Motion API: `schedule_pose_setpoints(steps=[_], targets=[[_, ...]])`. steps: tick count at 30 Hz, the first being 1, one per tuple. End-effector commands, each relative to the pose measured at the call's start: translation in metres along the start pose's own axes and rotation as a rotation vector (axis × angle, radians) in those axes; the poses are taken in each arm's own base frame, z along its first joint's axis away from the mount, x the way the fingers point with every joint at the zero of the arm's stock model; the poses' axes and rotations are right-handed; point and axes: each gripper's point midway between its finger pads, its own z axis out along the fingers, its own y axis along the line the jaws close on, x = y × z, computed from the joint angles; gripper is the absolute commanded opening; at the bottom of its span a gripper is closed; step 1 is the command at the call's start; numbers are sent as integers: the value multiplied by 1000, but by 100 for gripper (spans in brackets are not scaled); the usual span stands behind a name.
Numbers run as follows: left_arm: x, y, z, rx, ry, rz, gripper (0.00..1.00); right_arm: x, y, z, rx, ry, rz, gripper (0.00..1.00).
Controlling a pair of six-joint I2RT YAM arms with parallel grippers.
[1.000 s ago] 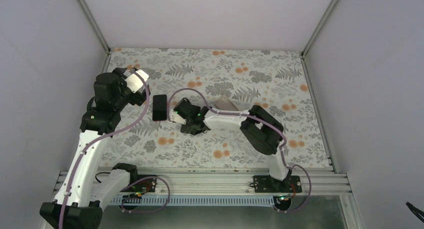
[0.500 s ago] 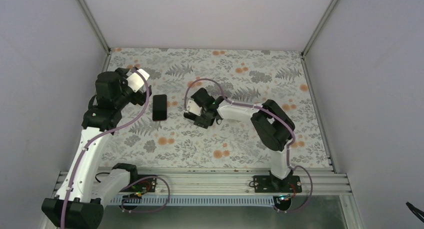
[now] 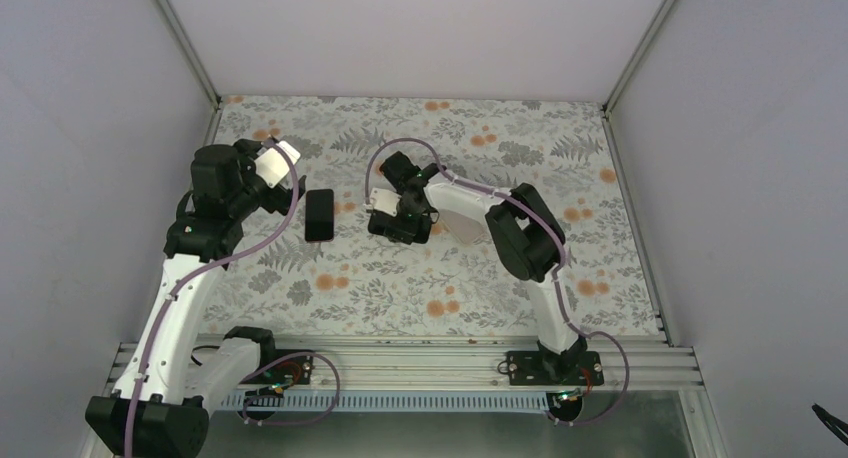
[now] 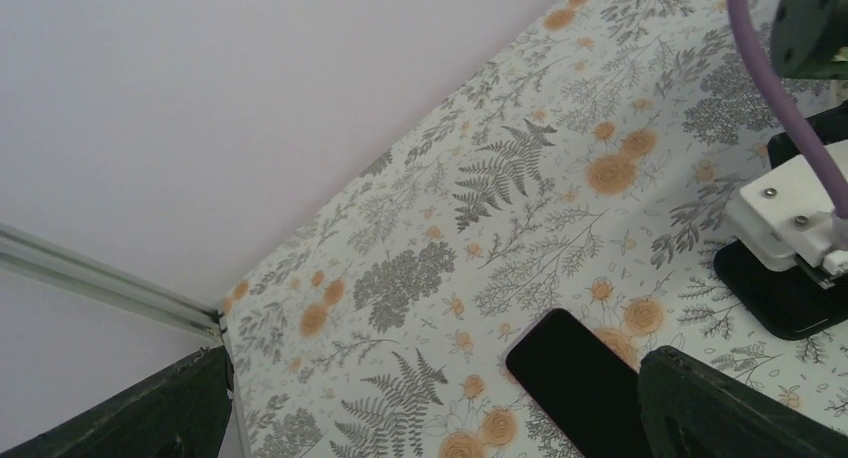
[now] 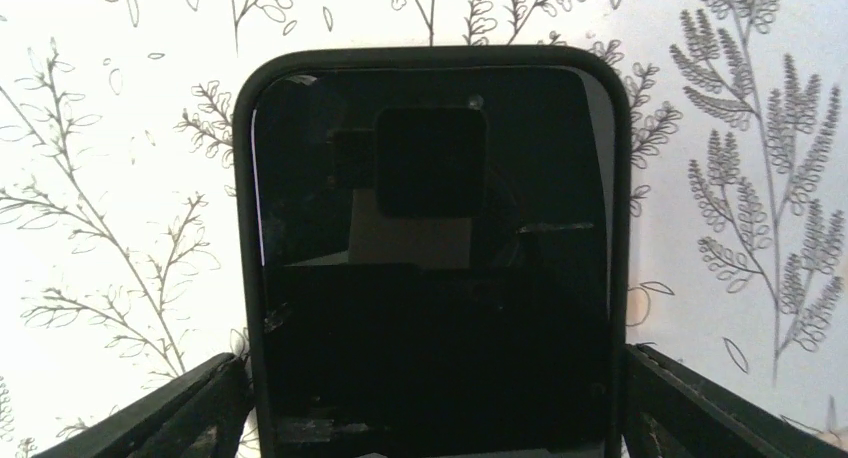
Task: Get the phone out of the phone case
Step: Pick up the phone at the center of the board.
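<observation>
**Top view:** The right gripper (image 3: 402, 221) sits low over the floral table (image 3: 580, 188), open around a black phone case (image 3: 408, 234). A second black slab (image 3: 319, 215) lies apart from it, near the left gripper (image 3: 268, 178). A second earlier the right gripper was nearer the arm bases. It has since moved, open and empty, toward the far wall, while the slab has not moved.

**Left wrist view:** The left fingers (image 4: 150, 418) are spread wide and hold nothing, with the slab just ahead of them.

**Right wrist view:** The fingers (image 5: 170, 418) flank both long sides of the case, whose rim frames the glossy face of a phone (image 5: 430, 278). The phone appears still seated in the case, so the removal is yet to come. What the slab is cannot be told.
</observation>
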Motion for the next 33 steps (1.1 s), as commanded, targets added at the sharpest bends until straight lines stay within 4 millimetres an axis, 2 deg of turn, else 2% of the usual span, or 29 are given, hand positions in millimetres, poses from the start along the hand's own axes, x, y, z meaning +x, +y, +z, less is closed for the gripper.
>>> schedule_pose_setpoints(steps=[1, 7, 13, 17, 23, 29, 31, 33], targets=[[4, -11, 1, 60, -5, 10, 100, 38, 32, 22, -186, 129, -37, 90], [9, -18, 7, 105, 2, -3, 100, 70, 40, 31, -219, 213, -25, 90], [13, -22, 15, 141, 13, -25, 100, 111, 39, 34, -211, 273, 19, 90], [14, -23, 20, 156, 13, -44, 100, 127, 36, 36, -185, 316, 42, 89], [17, -22, 23, 157, 17, -56, 100, 133, 34, 32, -153, 327, 77, 84], [21, -23, 30, 173, 29, -86, 100, 134, 29, 35, -119, 326, 107, 70], [23, -27, 34, 206, 35, -105, 100, 124, 22, 31, -89, 287, 116, 65], [24, -36, 37, 263, 43, -124, 100, 104, 15, 17, -54, 211, 118, 64]])
